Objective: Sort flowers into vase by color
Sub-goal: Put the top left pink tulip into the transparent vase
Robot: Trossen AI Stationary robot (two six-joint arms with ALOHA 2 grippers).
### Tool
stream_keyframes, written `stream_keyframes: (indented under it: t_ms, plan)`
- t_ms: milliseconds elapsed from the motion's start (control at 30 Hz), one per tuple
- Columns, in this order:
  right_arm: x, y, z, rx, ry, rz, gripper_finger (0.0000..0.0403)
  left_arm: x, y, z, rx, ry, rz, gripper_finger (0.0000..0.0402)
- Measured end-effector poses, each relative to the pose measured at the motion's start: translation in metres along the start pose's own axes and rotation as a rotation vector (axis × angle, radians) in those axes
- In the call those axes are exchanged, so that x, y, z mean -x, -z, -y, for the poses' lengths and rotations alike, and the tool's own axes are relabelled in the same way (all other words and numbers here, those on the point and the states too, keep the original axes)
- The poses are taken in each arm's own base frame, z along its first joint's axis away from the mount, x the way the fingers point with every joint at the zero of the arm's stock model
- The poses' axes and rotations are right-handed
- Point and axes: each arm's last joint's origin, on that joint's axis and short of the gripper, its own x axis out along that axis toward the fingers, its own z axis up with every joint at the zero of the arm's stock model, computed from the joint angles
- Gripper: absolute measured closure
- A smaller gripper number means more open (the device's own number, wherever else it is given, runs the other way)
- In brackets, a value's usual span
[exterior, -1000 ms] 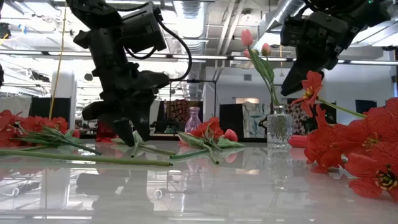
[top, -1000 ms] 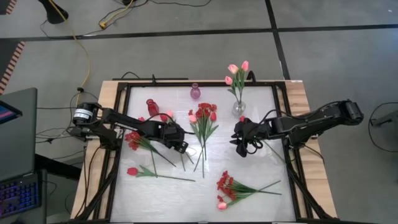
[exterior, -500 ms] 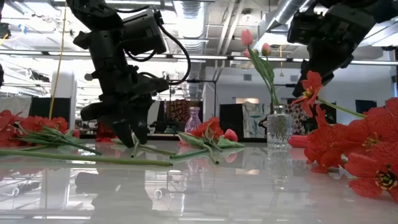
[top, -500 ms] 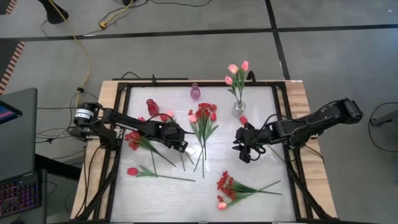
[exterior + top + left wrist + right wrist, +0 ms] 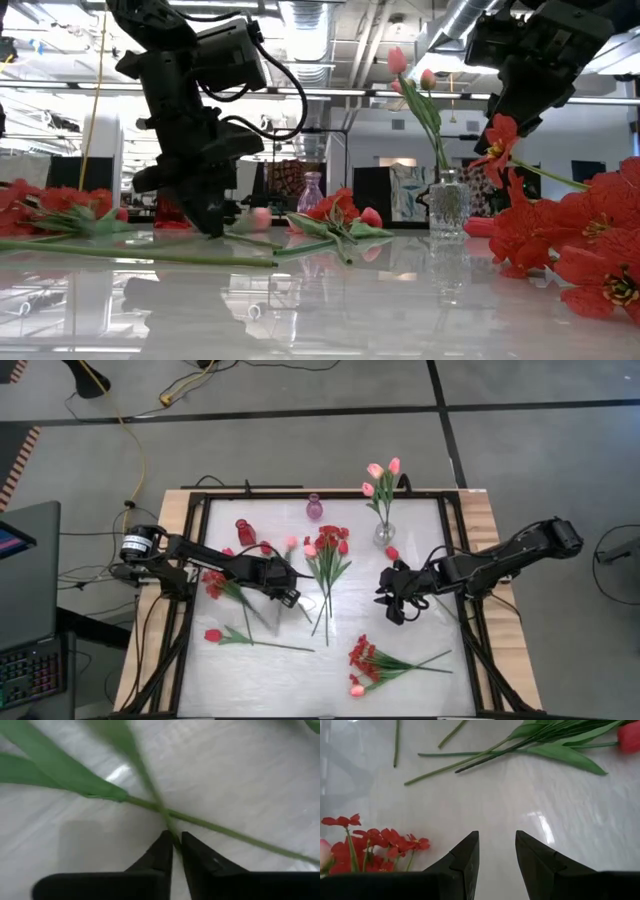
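Left gripper is pinching a pink tulip's stem, lying crosswise to its clenched jaws; right gripper is waiting, jaws parted.

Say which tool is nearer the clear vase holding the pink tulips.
Right. The right tool hangs just in front of the clear vase; the left tool, shut on a green stem, sits just left of the central flower bunch.

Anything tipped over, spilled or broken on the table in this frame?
Nothing stands out. The clear vase with pink tulips, the red vase and the purple vase all stand upright. The loose flowers lying flat on the table are just waiting to be sorted.
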Motion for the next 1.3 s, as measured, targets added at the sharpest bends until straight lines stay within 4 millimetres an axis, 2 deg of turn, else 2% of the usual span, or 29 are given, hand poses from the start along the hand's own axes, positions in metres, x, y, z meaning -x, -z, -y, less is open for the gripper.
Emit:
stream_keyframes:
  t_ms: [67, 233, 400, 533, 767, 867, 967, 1067, 1200, 1300]
  plan:
    - [0.000, 0.000, 0.000, -0.012, 0.001, 0.000, 0.0249, 0.000, 0.000, 0.000, -0.018, -0.005, 0.008, 0.0396]
    - [0.000, 0.000, 0.000, -0.015, 0.001, -0.001, 0.0249, 0.017, -0.008, 0.007, -0.053, 0.044, 0.060, 0.0400]
    - [0.000, 0.000, 0.000, -0.015, 0.001, 0.000, 0.0249, 0.061, -0.027, 0.021, -0.071, 0.197, 0.200, 0.0401]
    - [0.000, 0.000, 0.000, -0.027, 0.001, 0.000, 0.0249, 0.099, -0.038, 0.025, -0.064, 0.311, 0.350, 0.0401]
    - [0.000, 0.000, 0.000, -0.036, -0.002, 0.005, 0.0249, 0.155, -0.040, 0.005, -0.146, 0.271, 0.630, 0.0401]
    - [0.000, 0.000, 0.000, -0.035, -0.002, 0.005, 0.0249, 0.173, -0.041, 0.001, -0.205, 0.293, 0.714, 0.0401]
    - [0.000, -0.001, 0.000, -0.035, 0.001, 0.007, 0.0249, 0.181, -0.039, 0.001, -0.264, 0.352, 0.782, 0.0401]
    - [0.000, -0.001, 0.000, -0.035, 0.023, 0.026, 0.0249, 0.180, -0.036, 0.007, -0.383, 0.483, 0.843, 0.0402]
    - [0.005, -0.009, -0.002, -0.029, 0.006, 0.116, 0.0249, 0.163, -0.034, 0.020, -0.538, 0.712, 0.928, 0.0401]
    - [0.017, -0.023, -0.010, 0.003, -0.084, 0.283, 0.0249, 0.141, -0.033, 0.029, -0.590, 0.798, 0.966, 0.0401]
